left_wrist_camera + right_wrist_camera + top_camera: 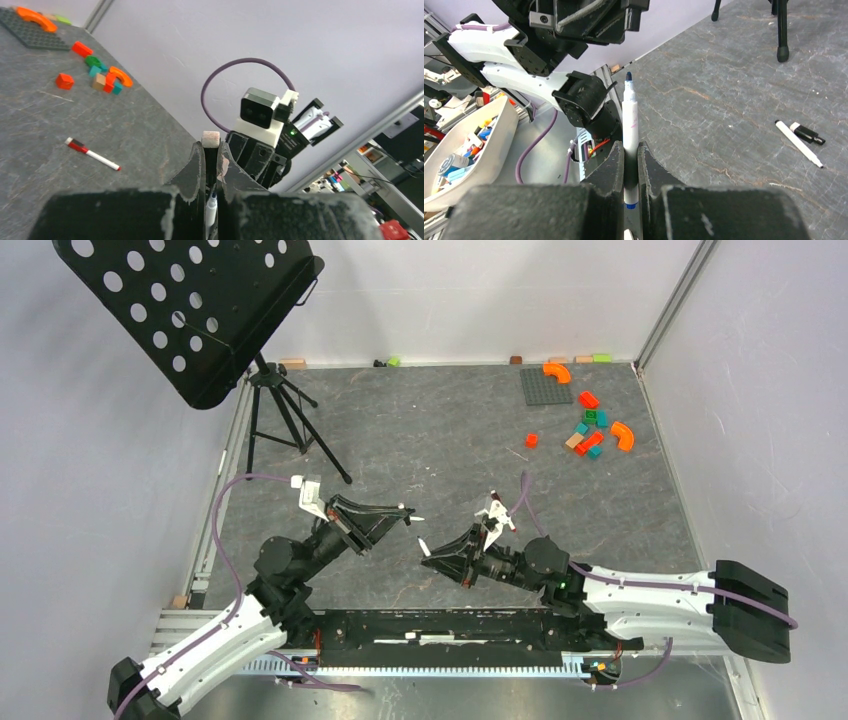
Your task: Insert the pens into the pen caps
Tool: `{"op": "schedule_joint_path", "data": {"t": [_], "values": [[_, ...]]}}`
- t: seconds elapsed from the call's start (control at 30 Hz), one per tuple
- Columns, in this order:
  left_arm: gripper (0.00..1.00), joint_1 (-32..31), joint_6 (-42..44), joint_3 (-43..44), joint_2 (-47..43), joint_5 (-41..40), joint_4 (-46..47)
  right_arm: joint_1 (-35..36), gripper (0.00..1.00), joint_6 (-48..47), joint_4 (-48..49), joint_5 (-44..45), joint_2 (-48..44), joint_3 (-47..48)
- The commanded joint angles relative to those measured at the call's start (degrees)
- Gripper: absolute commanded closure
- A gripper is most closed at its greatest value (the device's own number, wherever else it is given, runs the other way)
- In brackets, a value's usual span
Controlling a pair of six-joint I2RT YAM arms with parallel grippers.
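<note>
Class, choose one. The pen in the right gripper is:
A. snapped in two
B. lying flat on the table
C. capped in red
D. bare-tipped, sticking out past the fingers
D: the pen is clamped upright in the right gripper, its dark blue tip bare, with no cap on it.

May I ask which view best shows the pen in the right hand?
The right wrist view: the pen stands in the right hand, blue tip bare. The top view shows only a white sliver; the left wrist view does not show it clearly.
</note>
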Motion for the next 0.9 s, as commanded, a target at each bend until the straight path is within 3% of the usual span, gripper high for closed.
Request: {"op": "schedule_joint_path", "data": {"t": [0.0,0.23,0.87], "values": [[0.98,-0.14,-2.73,-0.63,0.62,4.17,9.96,0.45,1.00,-2.06,3.74,0.09,0.33,3.74],[0.98,-0.18,-3.82,-1.74,3.02,6.91,15.47,0.62,1.00,-2.76,2.78,0.37,0.23,4.61],[0.98,-0.13,-3.48,-2.54,3.44,6.57,15.79,1.38,1.00,-3.44,0.93,1.34,0.43,5.66]]}}
